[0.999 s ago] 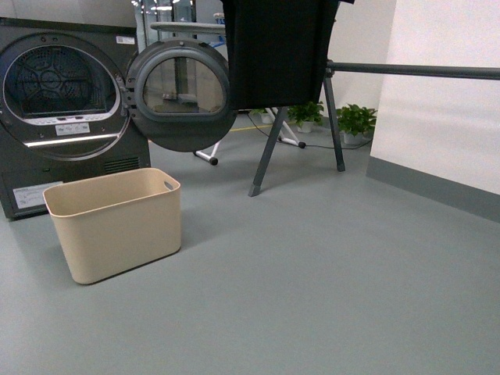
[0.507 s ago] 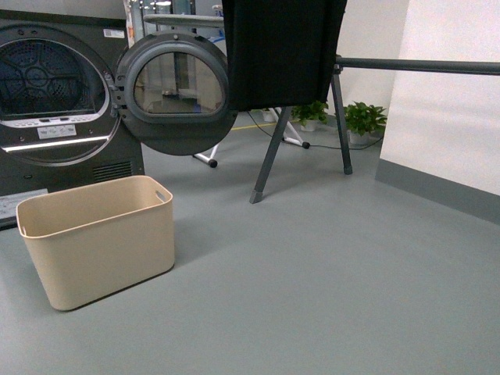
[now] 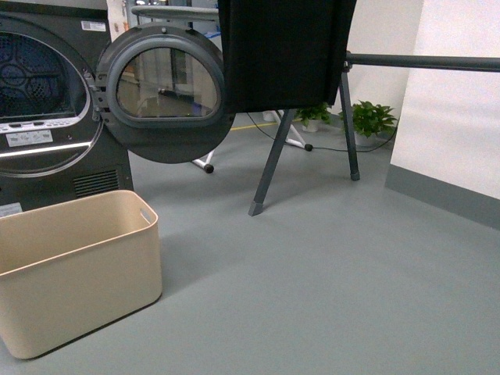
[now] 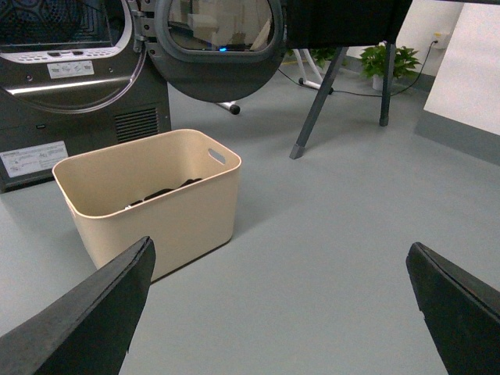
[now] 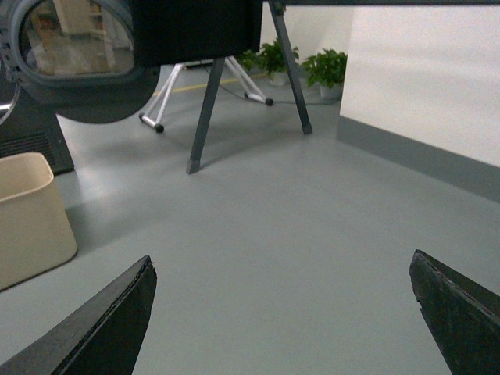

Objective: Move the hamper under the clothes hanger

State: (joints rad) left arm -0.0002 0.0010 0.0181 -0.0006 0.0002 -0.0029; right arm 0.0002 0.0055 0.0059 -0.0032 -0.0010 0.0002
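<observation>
The hamper [image 3: 78, 269] is a cream, smooth plastic bin, rectangular with rounded corners and a rolled rim, with a slot handle cut near the top of its short end. It stands upright on the grey floor [image 3: 328, 289], low at the left of the front view and just in front of the dark dryer [image 3: 47, 109], whose round door [image 3: 164, 94] hangs open above and behind it. The left wrist view shows something dark lying in the bottom of the hamper [image 4: 156, 211]; what it is cannot be told. The hanger [image 3: 269, 168] stands well apart from it, further back and to the right: slanted grey legs under a long thin bar that runs off to the right, with a black garment [image 3: 285, 51] draped over it. The floor beneath that bar is bare, so the hamper is not under it. Potted plants [image 3: 373, 119] sit behind the legs, beside a white wall [image 3: 461, 117]. The left claw [image 4: 280, 254] is spread wide, its two dark fingers [image 4: 94, 312] at the edges of its view, gripping nothing and touching nothing; the hamper lies ahead of it. The right claw [image 5: 281, 266] is likewise spread wide and empty, above bare floor, with the hamper [image 5: 31, 219] off to one side and the hanger [image 5: 205, 117] beyond.
</observation>
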